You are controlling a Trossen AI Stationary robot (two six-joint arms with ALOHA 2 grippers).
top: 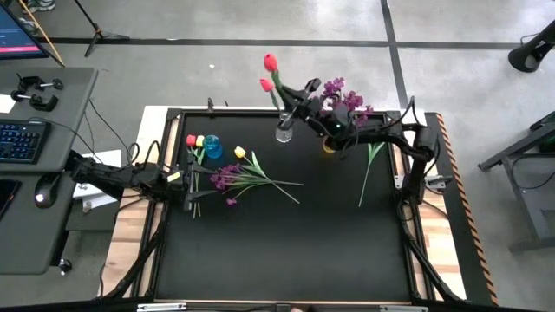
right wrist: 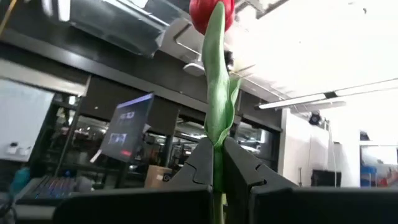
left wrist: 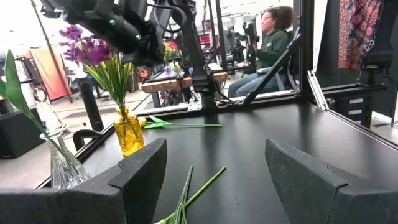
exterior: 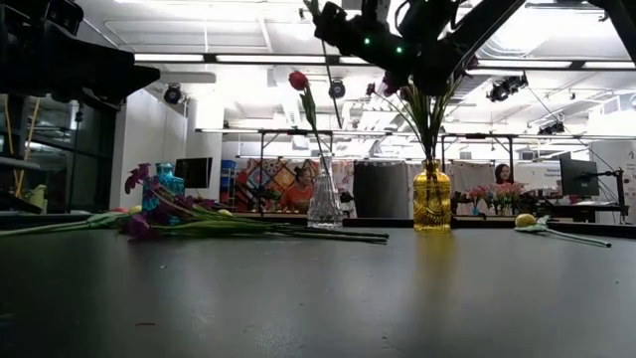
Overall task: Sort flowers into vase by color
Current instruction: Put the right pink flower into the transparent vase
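My right gripper [top: 290,102] [right wrist: 217,168] is raised over the table's far side above the clear vase [top: 284,132] and is shut on a red tulip [top: 270,62]. A second red tulip [top: 264,84] stands in that vase. Purple sprigs [top: 338,91] stand in the amber vase [top: 329,145]. Beside the blue vase [top: 212,149] at the left, red and yellow tulips [top: 196,140], another yellow tulip [top: 240,153] and purple sprigs [top: 225,178] lie flat on the table. A yellow flower's stem [top: 368,173] lies at the right. My left gripper [top: 179,178] [left wrist: 214,180] waits open at the left edge. My right gripper pinches the red tulip's green stem [right wrist: 216,146] between its two fingers, just below the leaf. The fingers slant upward toward the far left. The bloom [right wrist: 211,12] stands above the fingers, and the flower is lifted clear of the table.
The table's black frame [top: 173,113] rims the work surface. A desk with a keyboard [top: 22,139] stands to the left. People sit in the room beyond the far edge [left wrist: 273,37]. The near half of the black table top [top: 286,251] is bare.
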